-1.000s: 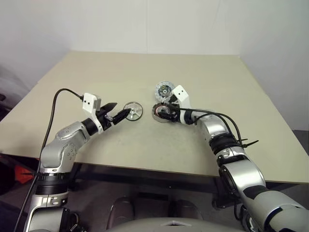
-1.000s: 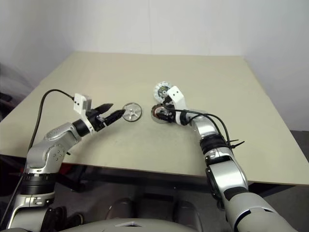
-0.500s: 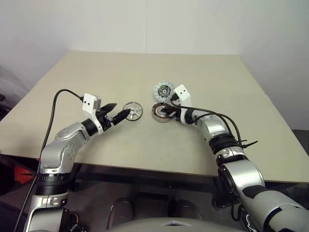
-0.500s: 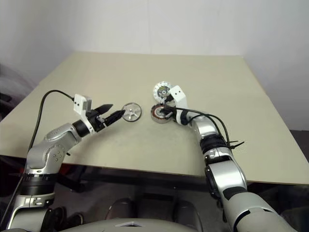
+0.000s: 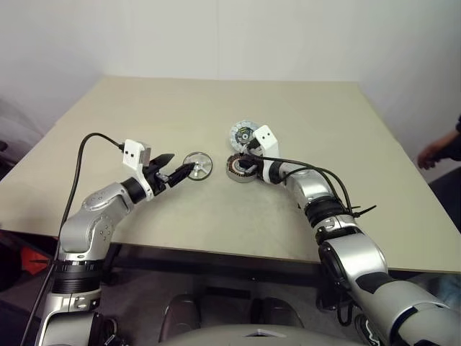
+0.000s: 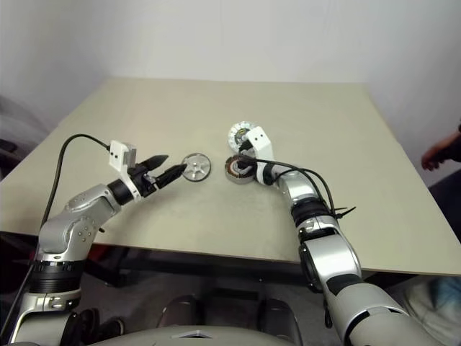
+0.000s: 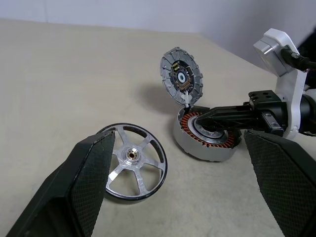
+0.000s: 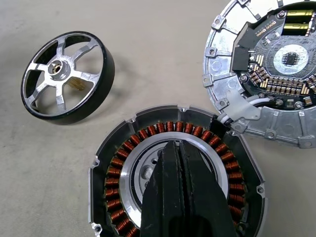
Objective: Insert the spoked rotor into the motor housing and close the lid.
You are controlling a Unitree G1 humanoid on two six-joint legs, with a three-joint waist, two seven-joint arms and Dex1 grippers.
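Left gripper point(image 7: 173, 182) gapes wide, held level; right gripper point(image 8: 178, 163) pressed closed — pointing slightly downward, it seems.

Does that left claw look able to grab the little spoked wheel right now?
Probably yes: the left claw is open right beside the spoked rotor, with bare table around it and nothing between.

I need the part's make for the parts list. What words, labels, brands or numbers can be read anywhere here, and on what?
Small white print on the dark circuit board inside the lid: too small to read.
Spoked rotor, motor housing, table: no text.
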